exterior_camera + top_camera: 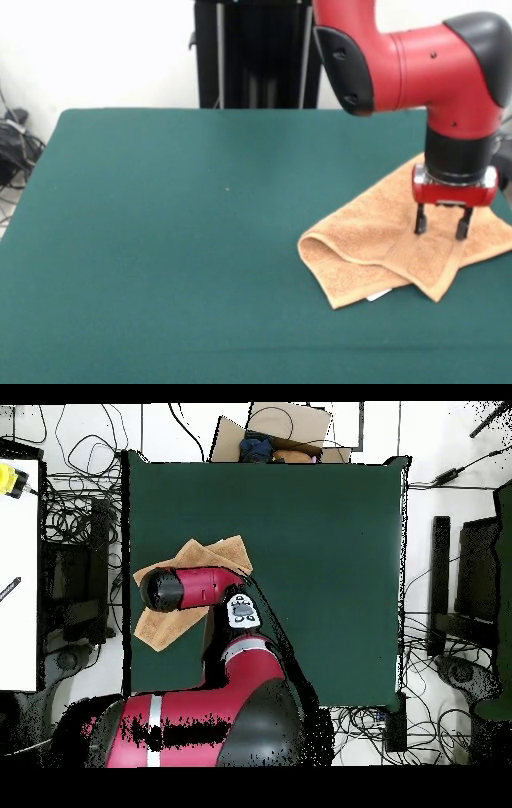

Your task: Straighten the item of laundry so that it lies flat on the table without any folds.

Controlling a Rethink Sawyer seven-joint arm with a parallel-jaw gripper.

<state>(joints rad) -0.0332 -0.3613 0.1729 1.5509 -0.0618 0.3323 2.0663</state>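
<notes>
The tan-orange towel (384, 248) lies crumpled on the dark green table (160, 240) at the right side of the front view, with folded layers and a small white tag (378, 296) at its near edge. My gripper (441, 224) is open, its two black fingers pointing down just above the towel's right part, holding nothing. In the overhead view the towel (215, 552) lies near the table's left edge, partly hidden under my red arm (195, 588); the gripper itself is hidden there.
The towel reaches close to the table's right edge in the front view. Cables and black equipment (75, 574) lie beside the table. A cardboard box (280, 429) sits past the far edge in the overhead view.
</notes>
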